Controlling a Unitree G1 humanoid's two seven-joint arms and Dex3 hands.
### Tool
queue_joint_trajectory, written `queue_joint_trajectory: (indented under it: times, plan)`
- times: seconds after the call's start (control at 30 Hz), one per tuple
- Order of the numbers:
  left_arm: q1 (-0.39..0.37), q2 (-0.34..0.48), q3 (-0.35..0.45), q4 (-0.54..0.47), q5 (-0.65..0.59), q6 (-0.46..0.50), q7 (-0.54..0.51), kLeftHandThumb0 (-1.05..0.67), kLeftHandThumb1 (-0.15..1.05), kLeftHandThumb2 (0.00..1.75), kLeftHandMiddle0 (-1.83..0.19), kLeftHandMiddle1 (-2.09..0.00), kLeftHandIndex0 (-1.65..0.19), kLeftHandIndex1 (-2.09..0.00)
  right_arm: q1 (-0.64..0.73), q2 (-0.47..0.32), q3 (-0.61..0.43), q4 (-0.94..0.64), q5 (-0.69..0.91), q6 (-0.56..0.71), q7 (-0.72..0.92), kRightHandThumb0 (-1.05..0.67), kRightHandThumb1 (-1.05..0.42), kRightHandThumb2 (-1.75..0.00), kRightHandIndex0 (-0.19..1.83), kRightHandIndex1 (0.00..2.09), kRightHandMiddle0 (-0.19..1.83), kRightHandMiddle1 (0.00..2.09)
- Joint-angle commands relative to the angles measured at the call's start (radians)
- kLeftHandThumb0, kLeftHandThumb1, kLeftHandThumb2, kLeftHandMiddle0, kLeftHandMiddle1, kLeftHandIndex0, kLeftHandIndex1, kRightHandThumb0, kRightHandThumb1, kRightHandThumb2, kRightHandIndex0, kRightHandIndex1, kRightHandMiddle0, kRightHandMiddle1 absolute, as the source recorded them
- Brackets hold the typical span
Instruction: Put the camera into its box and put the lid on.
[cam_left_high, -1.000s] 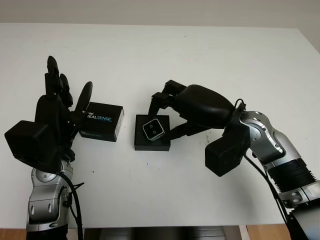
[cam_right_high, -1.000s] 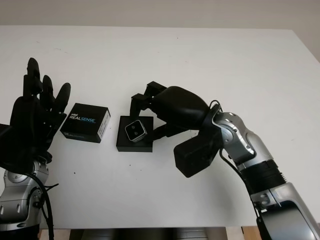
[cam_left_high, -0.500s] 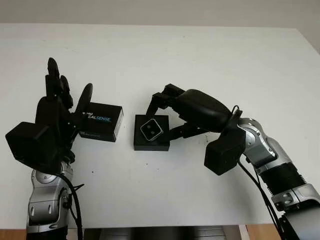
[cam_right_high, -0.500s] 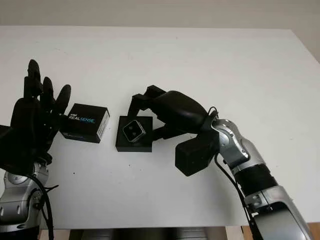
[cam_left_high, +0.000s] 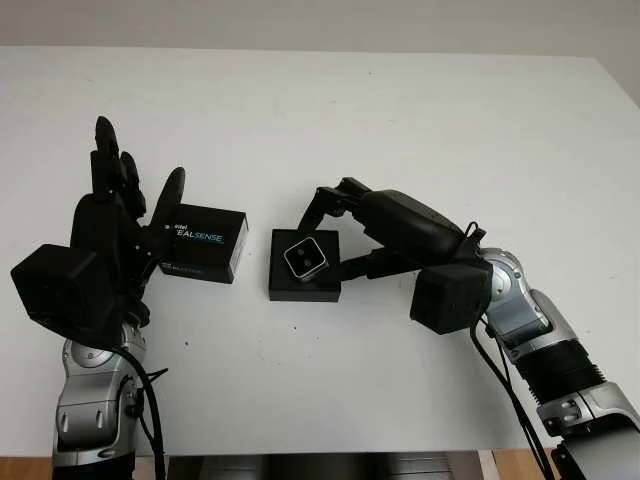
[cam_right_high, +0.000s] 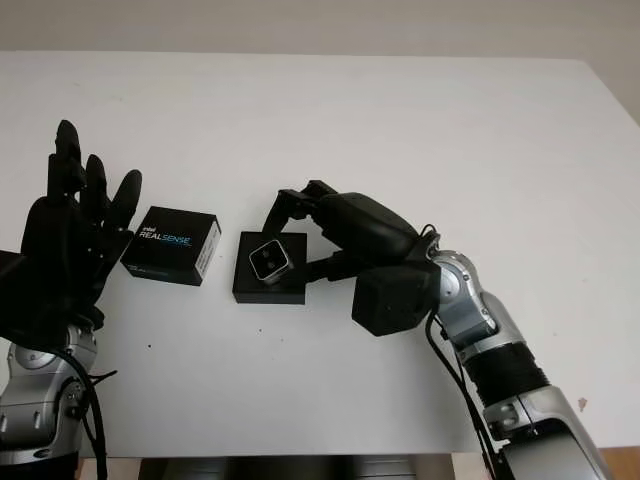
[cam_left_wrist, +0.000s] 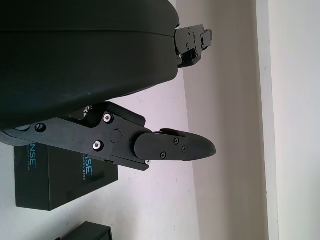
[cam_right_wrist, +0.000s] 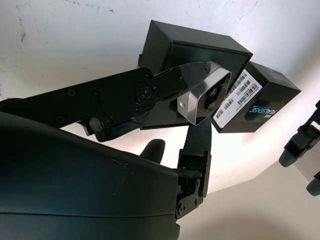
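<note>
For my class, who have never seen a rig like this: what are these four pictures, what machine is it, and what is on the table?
It is a humanoid robot with two arms. Two pictures come from cameras in its head, looking down at a white table; the other two from cameras at its wrists. The right robot hand holds a small silver camera between its fingers, over an open black box. The lid, printed REALSENSE, lies on the table beside the box. The left robot hand is open, raised next to the lid.

black three-finger hands | silver forearms | black cables | visible screws
</note>
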Motion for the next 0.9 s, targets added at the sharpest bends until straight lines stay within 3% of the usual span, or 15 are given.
queue_joint_trajectory:
  times: [0.0,0.3,0.87]
  plan:
    - [0.003,0.002,0.003,-0.014,0.001,-0.003,0.001,-0.5,1.05,0.29,0.14,-0.05,0.15,-0.05,0.026,-0.001,0.007,-0.023,0.007,0.018,0.023,-0.44,-1.03,-0.06,-0.09,1.15,0.3,1.93]
    - [0.002,0.003,0.003,-0.009,-0.007,-0.007,-0.006,-0.5,1.05,0.3,0.15,-0.05,0.16,-0.05,0.023,0.014,-0.03,-0.065,0.097,0.084,0.076,-0.43,-1.03,-0.06,-0.11,1.21,0.26,2.0]
    - [0.007,0.009,0.001,-0.007,0.003,-0.004,-0.013,-0.51,1.05,0.31,0.15,-0.05,0.16,-0.05,0.059,0.073,-0.07,-0.069,0.185,0.066,0.041,-0.43,-1.05,-0.08,-0.07,1.05,0.23,1.93]
